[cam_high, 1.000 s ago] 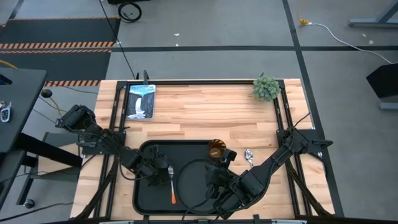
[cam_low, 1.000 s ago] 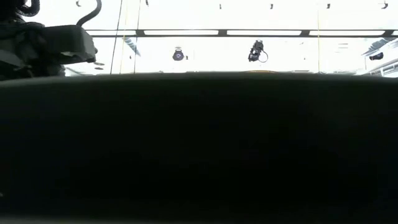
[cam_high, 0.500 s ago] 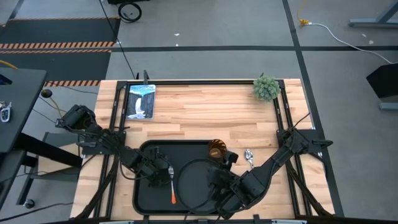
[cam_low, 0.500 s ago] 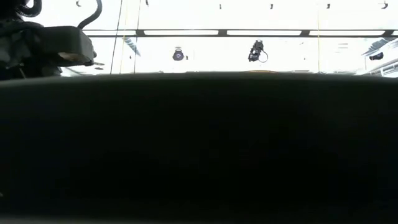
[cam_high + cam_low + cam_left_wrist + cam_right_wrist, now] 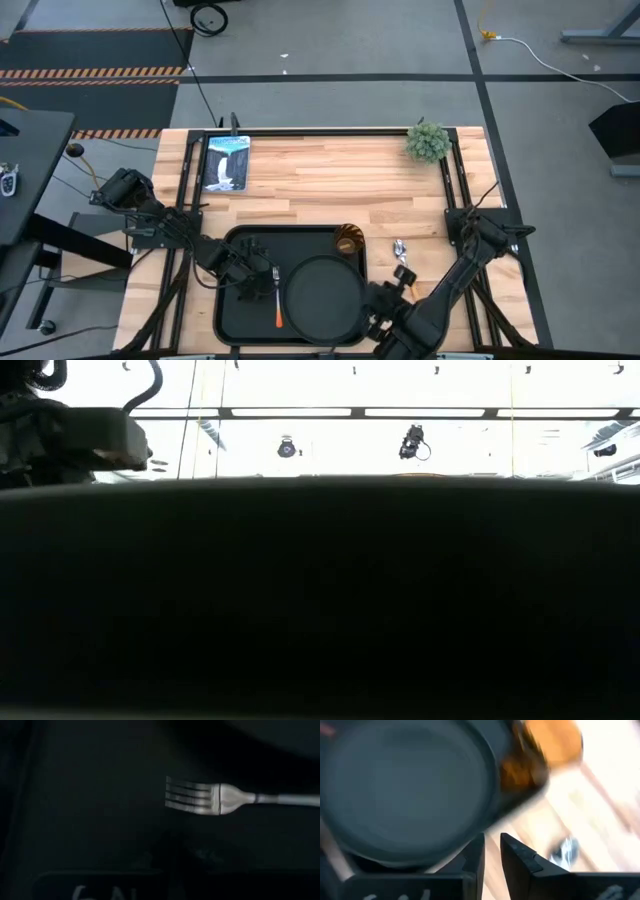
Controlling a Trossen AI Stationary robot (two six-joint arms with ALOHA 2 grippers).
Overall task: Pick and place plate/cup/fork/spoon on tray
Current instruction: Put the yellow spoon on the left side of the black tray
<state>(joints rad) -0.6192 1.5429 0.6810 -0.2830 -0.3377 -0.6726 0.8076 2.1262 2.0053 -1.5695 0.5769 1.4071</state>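
Note:
The black tray (image 5: 235, 310) lies at the table's near edge. The round black plate (image 5: 323, 293) lies flat on the tray's right half and shows in the right wrist view (image 5: 405, 785). The fork (image 5: 276, 297) lies on the tray left of the plate, prongs toward the far edge; its head fills the left wrist view (image 5: 200, 799). The amber cup (image 5: 349, 240) stands at the tray's far right corner. The spoon (image 5: 401, 250) lies on the wood to the right of the tray. My left gripper (image 5: 252, 275) hovers beside the fork's head. My right gripper (image 5: 388, 298), (image 5: 492, 852) is narrowly open and empty, just right of the plate.
A framed picture (image 5: 225, 162) lies at the far left of the table and a small green plant (image 5: 428, 141) stands at the far right. Bare wood lies between them and the tray. In the low view the tray's dark rim (image 5: 320, 600) blocks most of the scene.
My right gripper has drawn back from over the plate's right side toward the table's right and near edges, clear of the tray. The plate now lies flat and uncovered on the tray.

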